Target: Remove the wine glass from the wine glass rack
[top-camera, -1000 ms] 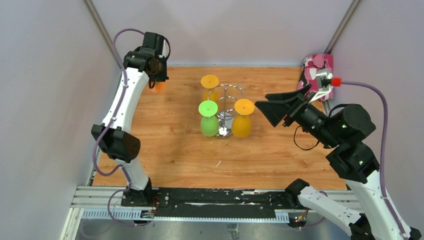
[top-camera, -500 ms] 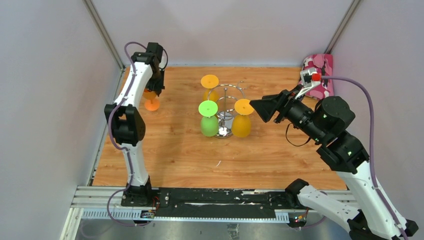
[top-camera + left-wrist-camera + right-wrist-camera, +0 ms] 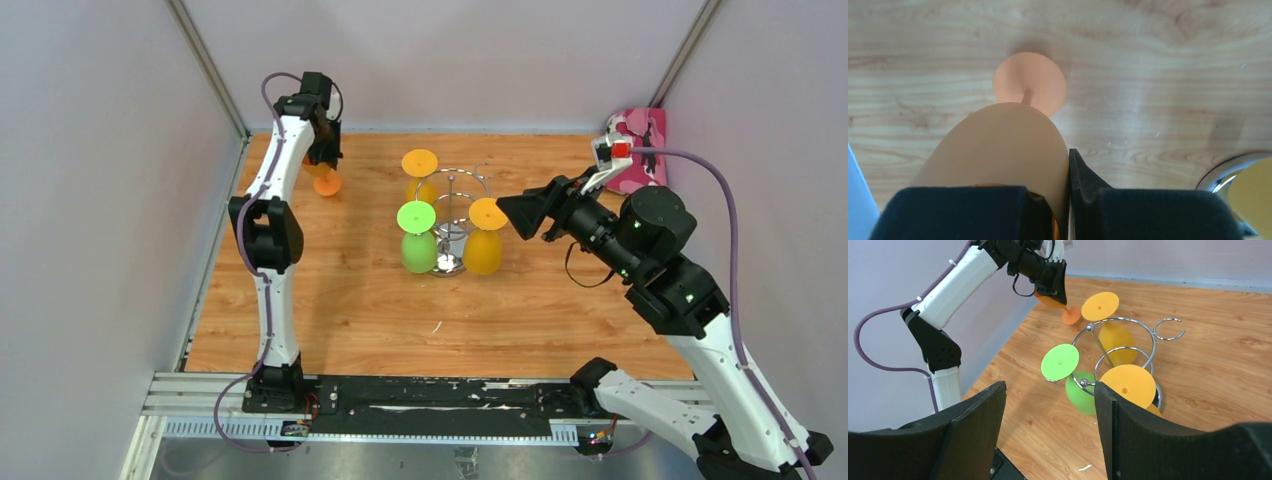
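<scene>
Upright on its round base at the middle of the wooden worktop [image 3: 350, 300]: the wine glass rack [image 3: 452, 200], shiny chrome wire with a thin post and a ring of curled arms on top. Hanging bowl-down from those arms, flat feet uppermost: a green glass [image 3: 418, 242] on the rack's near-left side, an amber glass [image 3: 485, 245] on its near-right, a yellow glass [image 3: 420, 170] on its far-left. Well to the left of the rack and farther back, clear of every arm: the orange wine glass [image 3: 998, 150], gripped at the bowl by the left jaws, drawn in tight on one wall, one finger inside and one outside. Tilted, with stem and round foot pointing down toward the boards; whether touching them, impossible to tell. Just to the right of the rack, level with the amber glass: the right jaws, spread wide, holding nothing, aimed at the rack. Far to the right of the rack, against the back corner: a pink patterned bundle [image 3: 640, 135], its print too small to read.
</scene>
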Motion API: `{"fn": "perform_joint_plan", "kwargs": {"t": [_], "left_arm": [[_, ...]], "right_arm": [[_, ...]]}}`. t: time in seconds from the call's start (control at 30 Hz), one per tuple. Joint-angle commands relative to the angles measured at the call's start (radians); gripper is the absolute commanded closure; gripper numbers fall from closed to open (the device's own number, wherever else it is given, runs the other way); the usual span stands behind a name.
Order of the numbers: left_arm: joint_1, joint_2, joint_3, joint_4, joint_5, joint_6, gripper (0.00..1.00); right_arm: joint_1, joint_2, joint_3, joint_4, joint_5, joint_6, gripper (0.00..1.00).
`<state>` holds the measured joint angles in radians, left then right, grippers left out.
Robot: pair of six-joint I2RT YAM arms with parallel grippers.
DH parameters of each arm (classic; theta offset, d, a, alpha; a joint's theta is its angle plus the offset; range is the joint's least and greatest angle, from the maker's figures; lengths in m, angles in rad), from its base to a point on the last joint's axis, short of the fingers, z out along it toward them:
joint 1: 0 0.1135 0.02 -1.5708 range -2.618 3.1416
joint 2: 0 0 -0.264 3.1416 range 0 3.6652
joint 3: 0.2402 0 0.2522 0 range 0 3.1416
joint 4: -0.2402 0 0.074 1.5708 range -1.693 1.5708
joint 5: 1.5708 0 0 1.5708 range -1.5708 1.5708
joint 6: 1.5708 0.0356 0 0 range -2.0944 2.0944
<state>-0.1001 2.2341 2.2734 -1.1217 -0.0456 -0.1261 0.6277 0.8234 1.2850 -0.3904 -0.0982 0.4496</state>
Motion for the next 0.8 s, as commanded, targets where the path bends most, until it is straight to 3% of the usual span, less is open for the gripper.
{"fn": "perform_joint_plan", "kwargs": {"t": [0.0, 0.23, 0.47, 0.77], "left_arm": [[0.007, 0.071, 0.138, 0.023, 0.039, 0.009, 1.00], [0.007, 0.127, 0.174, 0.021, 0.059, 0.012, 1.00], [0.007, 0.007, 0.039, 0.015, 0.071, 0.005, 1.00], [0.007, 0.037, 0.055, -0.047, 0.047, 0.005, 1.00]], "right_arm": [[-0.011, 0.015, 0.010, 0.008, 0.028, -0.023, 0.30], [-0.011, 0.044, 0.021, 0.011, 0.032, -0.033, 0.31], [-0.011, 0.062, 0.000, 0.028, 0.032, -0.020, 0.31], [-0.011, 0.062, -0.021, 0.050, 0.018, -0.002, 0.31]]}}
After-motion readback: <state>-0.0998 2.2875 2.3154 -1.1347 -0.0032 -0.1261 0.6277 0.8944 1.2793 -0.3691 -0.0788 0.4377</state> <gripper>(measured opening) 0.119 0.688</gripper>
